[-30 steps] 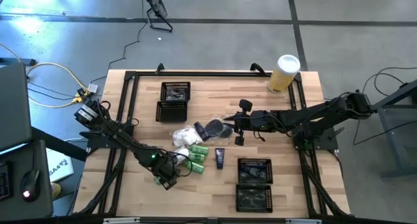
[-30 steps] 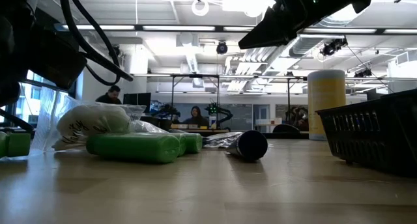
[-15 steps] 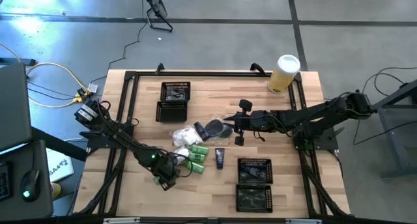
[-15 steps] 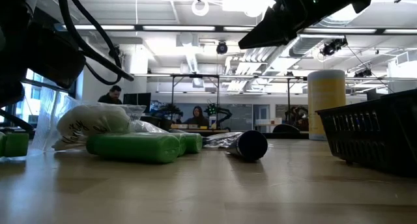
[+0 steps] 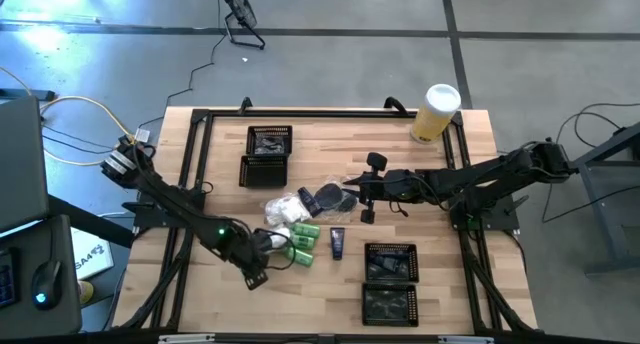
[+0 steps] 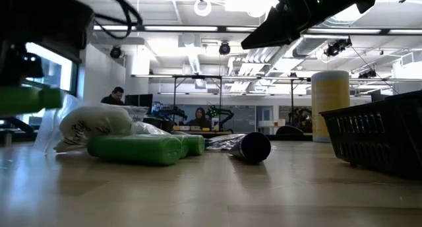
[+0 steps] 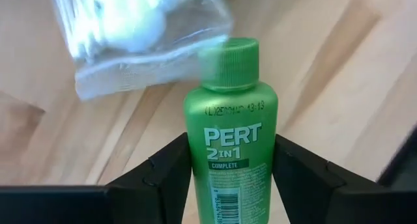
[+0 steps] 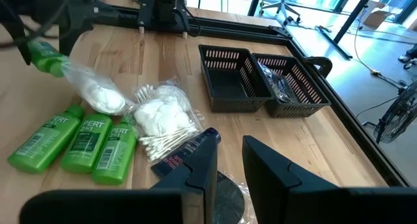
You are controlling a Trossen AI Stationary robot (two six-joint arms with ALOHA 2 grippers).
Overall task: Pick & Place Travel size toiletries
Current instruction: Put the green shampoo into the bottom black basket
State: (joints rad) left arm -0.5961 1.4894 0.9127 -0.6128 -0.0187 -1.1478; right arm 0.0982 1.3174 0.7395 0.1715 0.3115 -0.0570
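- Holding a green bottle [image 7: 229, 146] by its body, the left gripper [image 5: 250, 267] pinches it between both fingers, lifted clear of the wood just beside the toiletry pile [image 5: 300, 219].
- Bottle: rigid plastic, probably light; the glossy label may slip, so the flat mid-body below the cap is the judged best hold, as taken here.
- Pile contents: three more green bottles [image 8: 78, 142] lying side by side; crinkly clear packets of cotton swabs [image 8: 163, 123], soft and easily crushed, best taken by a bag edge; a dark tube [image 5: 337, 244] at the pile's near edge.
- Right gripper [image 5: 362, 194] hangs just beyond the pile, fingers narrowly apart, holding nothing.
- Black mesh trays [image 5: 267, 154] lie beyond the pile on one side; a second pair [image 5: 390, 279] on the other.
- Yellow cylinder [image 5: 437, 112] stands well apart from the pile.
- Obstruction: the packet [image 7: 140, 38] lies near the bottle's cap.
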